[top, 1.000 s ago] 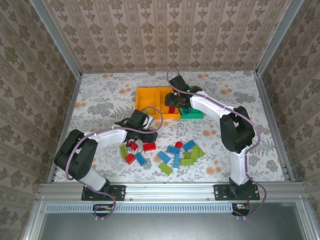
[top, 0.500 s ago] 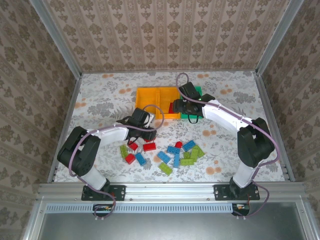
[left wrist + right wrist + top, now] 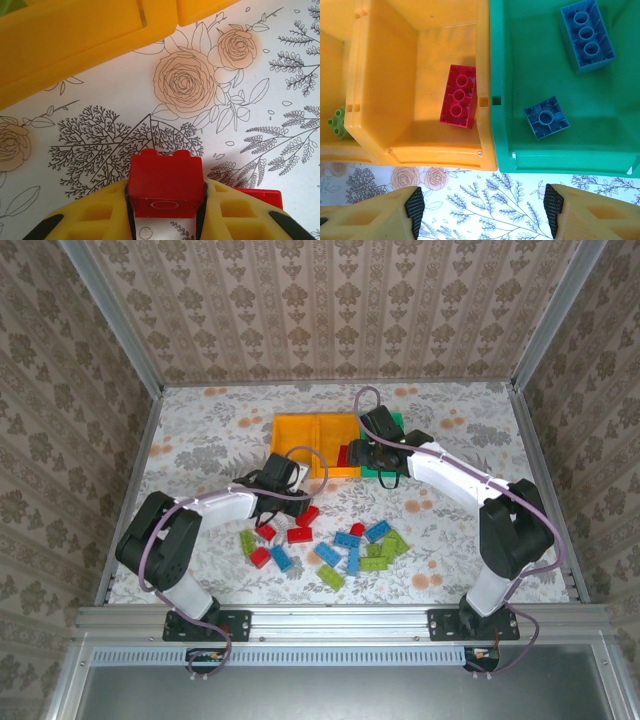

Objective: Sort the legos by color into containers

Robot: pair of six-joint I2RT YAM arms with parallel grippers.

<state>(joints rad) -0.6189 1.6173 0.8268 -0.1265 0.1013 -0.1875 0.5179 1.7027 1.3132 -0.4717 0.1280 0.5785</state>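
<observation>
1. Red brick (image 3: 165,175) is now pinched in the left gripper (image 3: 166,200), whose jaws have just closed on it just short of the orange bin (image 3: 75,40); one more red is ready to carry.
2. Right gripper (image 3: 484,212), spread and empty, hangs above the near rims of the orange bin and the green bin (image 3: 560,150).
3. No writing is legible; the oval mark on the brick cannot be read.

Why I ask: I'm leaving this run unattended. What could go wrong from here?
1. The left gripper grips the red brick with part of it past the fingers, so it may twist or slip on the lift.
2. The right gripper hangs open by the orange bin that holds the sorted red brick; bringing the held one there could make the arms collide.
</observation>
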